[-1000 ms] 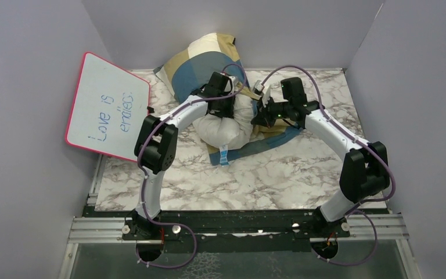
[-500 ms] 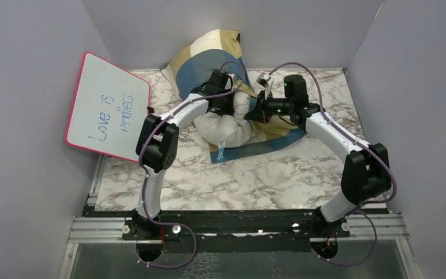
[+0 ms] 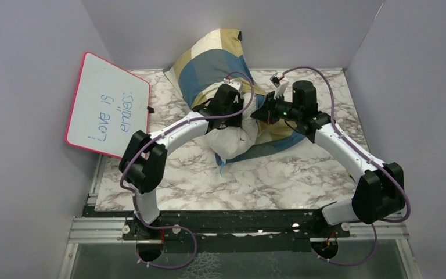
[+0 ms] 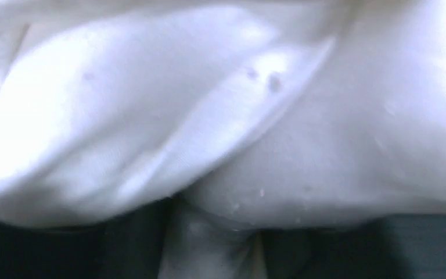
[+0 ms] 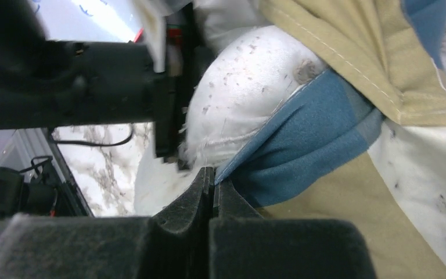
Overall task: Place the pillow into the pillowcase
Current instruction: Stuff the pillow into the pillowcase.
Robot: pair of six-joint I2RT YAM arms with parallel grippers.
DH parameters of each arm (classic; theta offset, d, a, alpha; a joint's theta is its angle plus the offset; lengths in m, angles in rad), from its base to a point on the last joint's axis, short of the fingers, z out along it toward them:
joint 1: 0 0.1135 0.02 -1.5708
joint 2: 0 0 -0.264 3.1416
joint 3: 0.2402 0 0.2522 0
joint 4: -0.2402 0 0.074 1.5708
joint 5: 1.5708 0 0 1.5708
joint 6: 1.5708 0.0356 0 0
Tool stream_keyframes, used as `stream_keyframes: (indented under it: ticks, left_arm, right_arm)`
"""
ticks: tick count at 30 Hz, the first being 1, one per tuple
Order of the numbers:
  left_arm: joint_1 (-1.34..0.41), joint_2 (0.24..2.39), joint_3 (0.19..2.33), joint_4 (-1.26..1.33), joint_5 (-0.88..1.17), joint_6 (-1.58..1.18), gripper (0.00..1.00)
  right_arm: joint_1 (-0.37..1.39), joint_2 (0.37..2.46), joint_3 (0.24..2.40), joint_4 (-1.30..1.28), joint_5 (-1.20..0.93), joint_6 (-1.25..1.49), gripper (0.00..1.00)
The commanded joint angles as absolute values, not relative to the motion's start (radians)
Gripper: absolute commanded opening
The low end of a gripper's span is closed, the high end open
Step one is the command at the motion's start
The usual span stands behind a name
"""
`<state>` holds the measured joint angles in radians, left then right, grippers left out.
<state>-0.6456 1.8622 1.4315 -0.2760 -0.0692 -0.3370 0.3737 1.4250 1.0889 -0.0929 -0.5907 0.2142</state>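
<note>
The checked pillowcase (image 3: 212, 58) stands bunched against the back wall, its mouth facing the arms. The white pillow (image 3: 232, 138) is partly inside it, with its near end and small blue tag (image 3: 223, 164) still sticking out over the table. My left gripper (image 3: 235, 110) is pressed into the pillow (image 4: 267, 116). In the left wrist view white fabric fills the frame, and the blurred dark fingers (image 4: 122, 247) stand apart with a fold between them. My right gripper (image 5: 212, 177) is shut on the pillowcase's blue hem (image 5: 302, 133), beside the pillow (image 5: 250, 87).
A pink-rimmed whiteboard (image 3: 107, 104) with blue writing leans against the left wall. Grey walls close in the back and both sides. The marble tabletop (image 3: 279, 180) lies bare in front of the pillow. Purple cables loop over both arms.
Both arms have moved up. The pillowcase's top now stands higher, and more of the pillow is covered. The left fingers have spread apart.
</note>
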Motion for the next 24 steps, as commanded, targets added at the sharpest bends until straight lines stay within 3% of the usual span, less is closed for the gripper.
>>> stream_keyframes:
  ticks: [1, 4, 7, 13, 21, 24]
  left_arm:
    - [-0.643, 1.755, 1.398, -0.207, -0.010, -0.310, 0.67]
    - [-0.644, 1.630, 1.383, -0.216, 0.094, -0.319, 0.76]
    - [-0.647, 1.487, 1.335, -0.218, 0.073, -0.337, 0.75]
    - [-0.666, 1.364, 1.335, -0.240, -0.073, -0.324, 0.55]
    - [-0.670, 1.470, 1.395, -0.168, 0.026, -0.245, 0.54]
    - [-0.660, 1.563, 1.347, -0.035, 0.030, -0.221, 0.35]
  right_arm:
    - [0.405, 1.358, 1.138, 0.070, -0.613, 0.316, 0.00]
    - [0.405, 1.390, 1.119, 0.142, -0.572, 0.372, 0.00]
    - [0.403, 1.423, 1.131, 0.133, -0.581, 0.374, 0.00]
    - [0.398, 1.436, 1.142, 0.108, -0.650, 0.313, 0.00]
    - [0.304, 1.463, 1.127, 0.146, -0.771, 0.337, 0.00]
    - [0.284, 1.463, 1.132, 0.152, -0.811, 0.333, 0.00]
